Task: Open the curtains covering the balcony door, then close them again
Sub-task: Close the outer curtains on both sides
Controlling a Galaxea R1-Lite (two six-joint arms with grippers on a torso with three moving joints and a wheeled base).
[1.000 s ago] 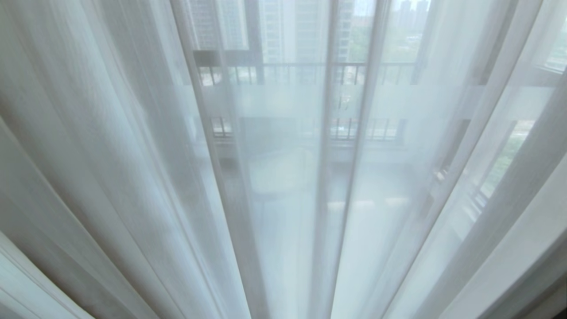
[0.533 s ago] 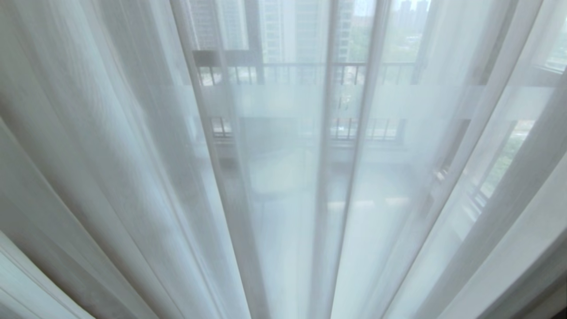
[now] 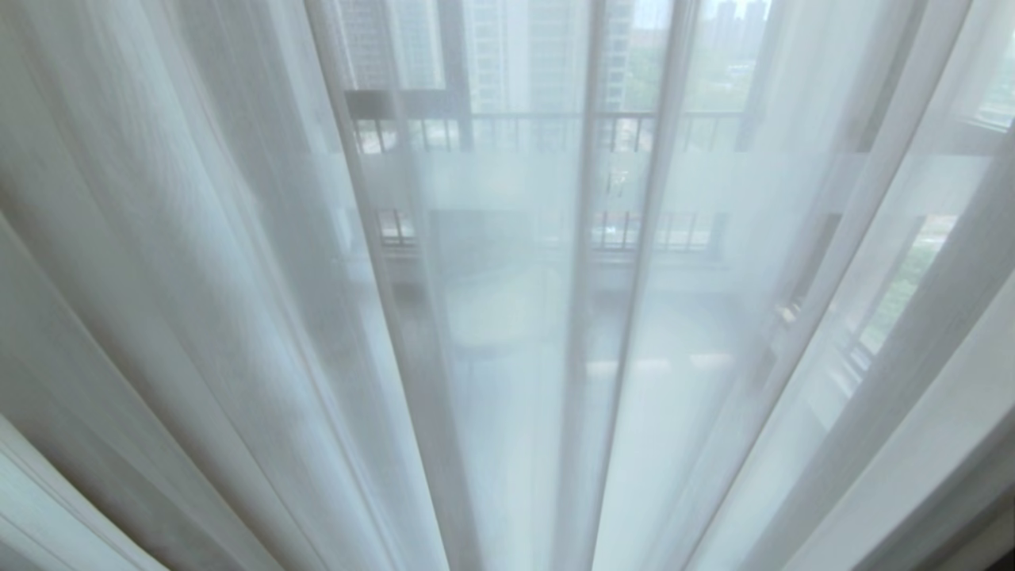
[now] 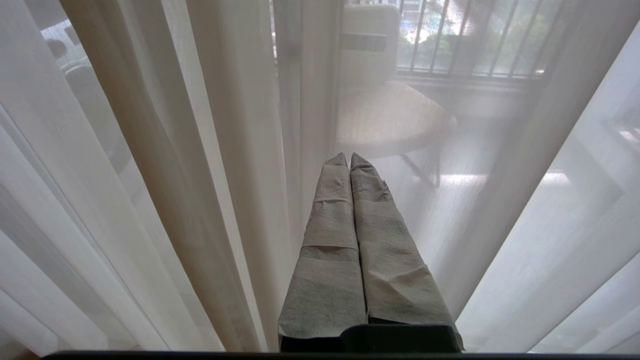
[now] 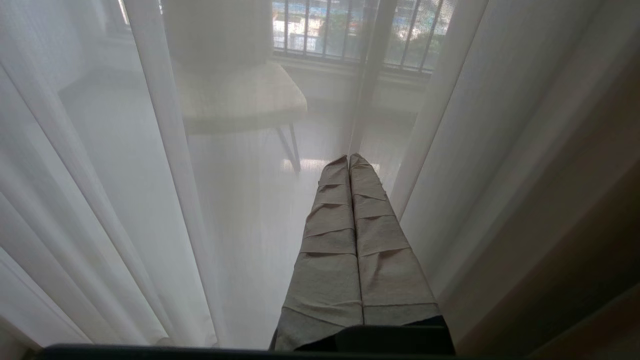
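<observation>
We face the curtains (image 3: pixel 238 317), whose white sheers hang drawn across the balcony door (image 3: pixel 507 182), frosted band showing faintly through. Our left gripper (image 4: pixel 349 159) and right gripper (image 5: pixel 348 160) both point at the fabric, fingers pressed together on nothing (no fold caught yet), probably poised because opening has not begun.

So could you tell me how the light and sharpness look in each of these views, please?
Head view: strongly backlit, daylight glows through the sheer curtain, the railing outside looks soft and hazy. Left wrist view: the shut left gripper is sharp and shaded, the pale chair behind the fabric is washed out. Right wrist view: the shut right gripper is crisp, floor glare shows beyond.
</observation>
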